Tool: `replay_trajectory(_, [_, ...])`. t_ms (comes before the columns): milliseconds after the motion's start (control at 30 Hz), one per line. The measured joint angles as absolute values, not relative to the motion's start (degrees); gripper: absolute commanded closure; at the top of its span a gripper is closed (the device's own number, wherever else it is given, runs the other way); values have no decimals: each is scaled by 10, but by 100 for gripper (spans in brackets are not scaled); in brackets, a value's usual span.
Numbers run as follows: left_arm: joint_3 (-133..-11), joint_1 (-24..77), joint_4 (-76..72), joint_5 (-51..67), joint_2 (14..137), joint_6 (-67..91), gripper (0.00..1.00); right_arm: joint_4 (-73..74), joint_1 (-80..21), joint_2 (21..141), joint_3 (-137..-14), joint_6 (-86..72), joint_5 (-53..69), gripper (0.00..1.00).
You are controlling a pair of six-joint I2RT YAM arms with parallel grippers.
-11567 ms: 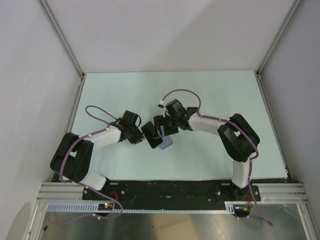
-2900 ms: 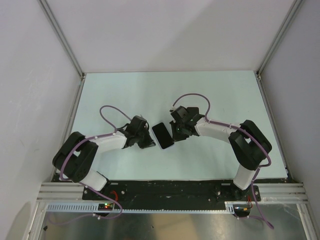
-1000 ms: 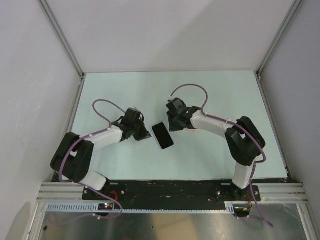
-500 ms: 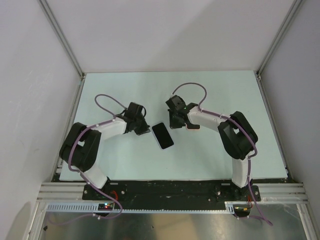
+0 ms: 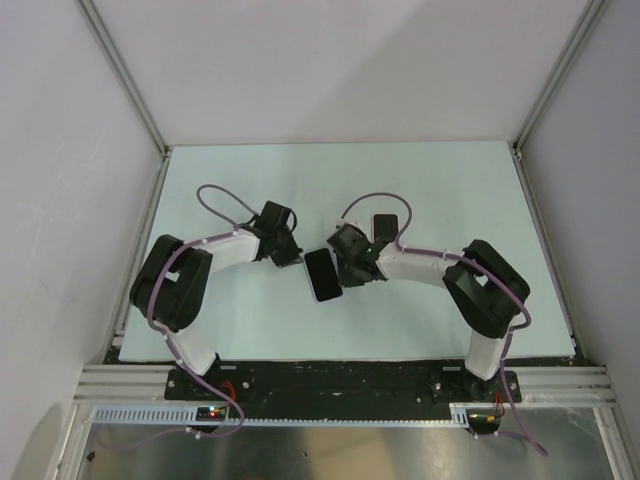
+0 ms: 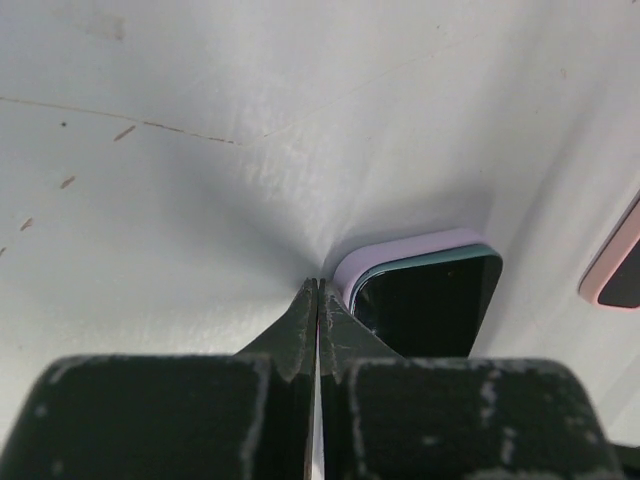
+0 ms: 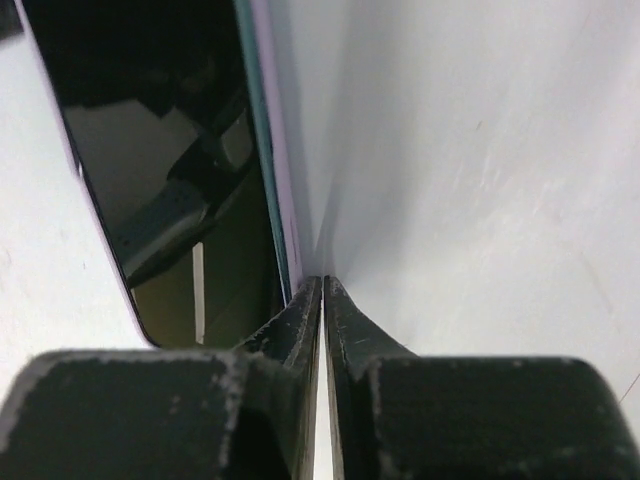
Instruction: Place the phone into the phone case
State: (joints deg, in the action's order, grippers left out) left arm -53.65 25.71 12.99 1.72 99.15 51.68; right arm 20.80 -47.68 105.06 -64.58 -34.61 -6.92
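Observation:
The phone (image 5: 321, 275) lies face up on the table, its black screen (image 6: 430, 305) ringed by the lilac phone case (image 6: 400, 252). In the right wrist view the phone (image 7: 150, 150) fills the left half, with the case's lilac side (image 7: 276, 150) beside it. My left gripper (image 5: 297, 262) is shut, its tips (image 6: 318, 285) resting on the table right at the phone's upper left corner. Shut as well, my right gripper (image 5: 345, 272) has its tips (image 7: 322, 282) against the phone's right long edge. Neither holds anything.
A small dark object with a pink rim (image 5: 384, 226) lies on the table just behind my right wrist; it also shows at the right edge of the left wrist view (image 6: 618, 265). White walls close the pale table (image 5: 450, 190) on three sides.
My right gripper has closed and dropped to the phone's right edge, uncovering the pink-rimmed object behind it. My left gripper has slid in to the phone's upper left corner. The phone has moved right into the lilac case.

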Motion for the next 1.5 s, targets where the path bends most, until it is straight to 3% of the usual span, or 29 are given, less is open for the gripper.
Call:
replay_trajectory(267, [-549,263,130,35,1002,495,100,220,-513,997,-589,-364,-64,90])
replay_trajectory(567, [-581,271,139,72,1030,461,100,207,-407,971,-608,-360,-38,89])
replay_trajectory(767, [-596,283,139,83,1043,451,100,187,-390,993,-675,-349,-18,87])
replay_trajectory(1500, [-596,288,140,84,1043,449,100,192,-400,1070,-708,-349,-3,87])
